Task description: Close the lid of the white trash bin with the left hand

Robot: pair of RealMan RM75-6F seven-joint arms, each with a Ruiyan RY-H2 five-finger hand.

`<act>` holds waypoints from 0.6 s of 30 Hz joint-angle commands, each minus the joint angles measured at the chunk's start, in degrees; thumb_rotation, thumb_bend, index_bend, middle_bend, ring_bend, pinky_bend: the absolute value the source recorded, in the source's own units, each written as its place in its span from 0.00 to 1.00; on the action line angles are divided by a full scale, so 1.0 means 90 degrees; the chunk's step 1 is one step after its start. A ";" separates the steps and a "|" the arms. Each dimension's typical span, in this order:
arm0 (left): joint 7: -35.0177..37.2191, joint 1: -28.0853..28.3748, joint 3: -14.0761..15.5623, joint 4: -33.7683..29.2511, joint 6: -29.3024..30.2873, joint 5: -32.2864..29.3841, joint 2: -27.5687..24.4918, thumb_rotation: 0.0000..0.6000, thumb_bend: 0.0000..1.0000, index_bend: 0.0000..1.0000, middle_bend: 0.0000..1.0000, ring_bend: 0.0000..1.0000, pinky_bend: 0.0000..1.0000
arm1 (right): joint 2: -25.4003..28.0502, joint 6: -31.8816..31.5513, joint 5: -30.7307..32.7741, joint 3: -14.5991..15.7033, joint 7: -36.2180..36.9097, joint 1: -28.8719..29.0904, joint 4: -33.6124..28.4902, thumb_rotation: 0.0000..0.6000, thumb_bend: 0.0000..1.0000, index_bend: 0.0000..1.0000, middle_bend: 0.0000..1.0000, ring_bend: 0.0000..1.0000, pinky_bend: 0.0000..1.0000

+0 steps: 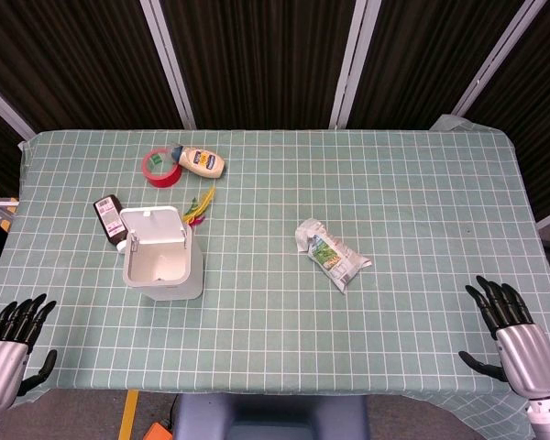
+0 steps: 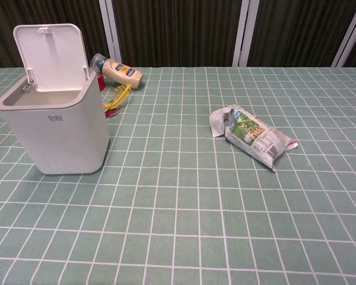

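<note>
- The white trash bin [image 1: 162,266] stands left of centre in the head view, and at the left edge of the chest view, on the checked table [image 1: 348,302].
- Its lid [image 2: 51,56] stands open and upright, hinged along the far rim.
- The bin looks like thin, stiff, smooth plastic and probably light, so a hard shove could slide or tip it. A gentle downward press on the lid's top edge seems the best contact; no real grip is needed.
- Inside, the bin shows only bare white walls and floor in the head view; nothing visible in it.
- The left hand [image 1: 11,344] sits at the lower left corner of the head view, fingers spread, holding nothing, well apart from the bin.
- The right hand [image 1: 513,335] is at the lower right, fingers likewise spread and empty.
- Just behind the bin lie a dark bottle [image 1: 110,220], a roll of red tape [image 1: 160,168], and a sauce bottle [image 1: 200,162]; a crumpled packet [image 1: 333,255] lies near centre.
</note>
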State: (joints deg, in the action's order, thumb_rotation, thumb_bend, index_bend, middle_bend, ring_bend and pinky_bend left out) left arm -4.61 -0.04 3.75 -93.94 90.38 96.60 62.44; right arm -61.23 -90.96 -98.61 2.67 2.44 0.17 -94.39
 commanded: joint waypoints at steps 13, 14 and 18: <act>0.1009 0.1211 -0.1608 -0.0477 -0.0400 -0.0828 0.0324 1.00 0.53 0.07 0.87 0.90 1.00 | -0.0004 -0.0070 -0.0102 0.0020 0.0059 -0.0010 0.0033 1.00 0.21 0.00 0.00 0.00 0.00; 0.1015 0.1383 -0.1766 -0.0527 -0.0601 -0.1012 0.0317 1.00 0.53 0.09 0.93 0.95 1.00 | -0.0008 -0.0067 -0.0101 0.0021 0.0045 -0.0011 0.0030 1.00 0.21 0.00 0.00 0.00 0.00; 0.0933 0.2148 -0.2304 -0.0916 -0.1823 -0.2025 0.0114 1.00 0.53 0.14 1.00 1.00 1.00 | -0.0043 -0.0048 -0.0062 -0.0003 -0.0070 -0.0010 0.0012 1.00 0.21 0.00 0.00 0.00 0.00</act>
State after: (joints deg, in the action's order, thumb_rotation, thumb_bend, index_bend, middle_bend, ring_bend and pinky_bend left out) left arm 3.45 13.24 -12.42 -99.05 81.91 85.58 64.30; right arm -61.53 -91.44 -99.26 2.71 1.97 0.07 -94.25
